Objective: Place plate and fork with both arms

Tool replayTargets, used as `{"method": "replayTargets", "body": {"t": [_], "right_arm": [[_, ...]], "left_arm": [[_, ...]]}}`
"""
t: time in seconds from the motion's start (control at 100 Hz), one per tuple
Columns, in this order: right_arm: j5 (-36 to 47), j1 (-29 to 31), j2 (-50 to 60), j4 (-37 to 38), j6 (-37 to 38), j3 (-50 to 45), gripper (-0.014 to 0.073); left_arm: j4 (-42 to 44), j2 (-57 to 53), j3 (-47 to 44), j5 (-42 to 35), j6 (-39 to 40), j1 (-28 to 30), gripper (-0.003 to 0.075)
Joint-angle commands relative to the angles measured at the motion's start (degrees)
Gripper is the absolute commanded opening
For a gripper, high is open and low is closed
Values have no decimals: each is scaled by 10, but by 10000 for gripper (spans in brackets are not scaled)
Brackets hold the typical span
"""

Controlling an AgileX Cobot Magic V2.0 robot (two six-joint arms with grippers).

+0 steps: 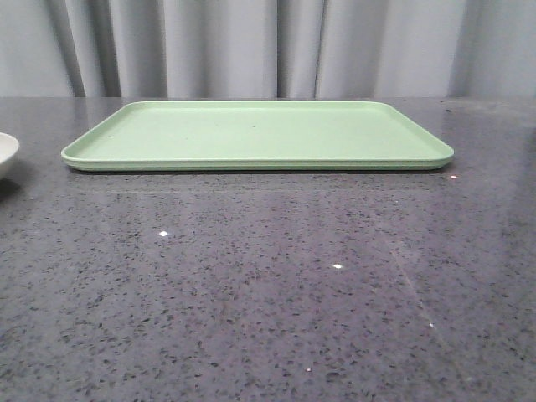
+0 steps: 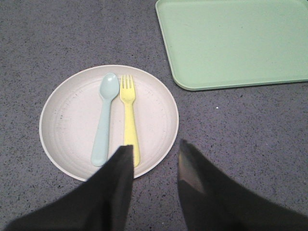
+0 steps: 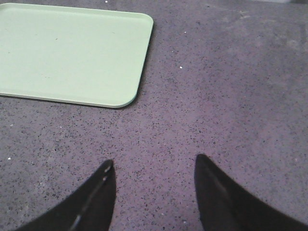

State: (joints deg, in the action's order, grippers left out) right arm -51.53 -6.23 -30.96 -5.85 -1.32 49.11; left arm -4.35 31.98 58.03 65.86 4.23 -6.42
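The cream plate [image 2: 72,125] lies on the grey stone table, with only its edge [image 1: 5,151] showing at the far left of the front view. On it lie the yellow fork [image 2: 129,120] and a pale blue spoon [image 2: 104,120], side by side. My left gripper [image 2: 154,147] is open and empty above the plate's near edge, one finger over the fork's handle end. My right gripper [image 3: 154,163] is open and empty over bare table, apart from the tray. Neither arm shows in the front view.
The flat light-green tray [image 1: 251,134] lies at the back middle of the table, with nothing on it. It also shows in the left wrist view [image 2: 231,43] and in the right wrist view [image 3: 72,53]. Grey curtains hang behind.
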Motion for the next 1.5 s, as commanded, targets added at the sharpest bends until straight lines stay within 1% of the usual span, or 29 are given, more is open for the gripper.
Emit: {"method": "replayTargets", "body": {"t": [0.0, 0.07, 0.16, 0.24, 0.54, 0.76, 0.92, 1.09, 1.25, 1.32, 1.49], "right_arm": [[46, 4, -8, 0, -2, 20, 418], [47, 4, -8, 0, -2, 20, 418], [49, 4, -8, 0, -2, 20, 418], [51, 4, -8, 0, -2, 20, 418], [51, 4, -8, 0, -2, 20, 418], [51, 4, -8, 0, -2, 20, 418], [52, 4, -8, 0, -2, 20, 418], [53, 4, -8, 0, -2, 20, 418], [52, 4, -8, 0, -2, 20, 418], [52, 4, -8, 0, -2, 20, 418], [52, 4, -8, 0, -2, 20, 418]], "left_arm": [[-7, 9, 17, -39, 6, -4, 411], [-7, 9, 17, -43, 6, -4, 461], [-7, 9, 17, -51, 6, -4, 484], [-7, 9, 17, -66, 6, -4, 484], [-3, 10, 17, -71, 6, -4, 484], [86, 41, 17, -92, 7, -4, 484], [112, 85, 18, -116, 7, 3, 484], [112, 143, 18, -125, 8, 39, 484], [111, 189, 18, -177, 5, 100, 484], [105, 209, 18, -176, -7, 129, 484], [55, 269, 18, -183, -77, 194, 484]]}}
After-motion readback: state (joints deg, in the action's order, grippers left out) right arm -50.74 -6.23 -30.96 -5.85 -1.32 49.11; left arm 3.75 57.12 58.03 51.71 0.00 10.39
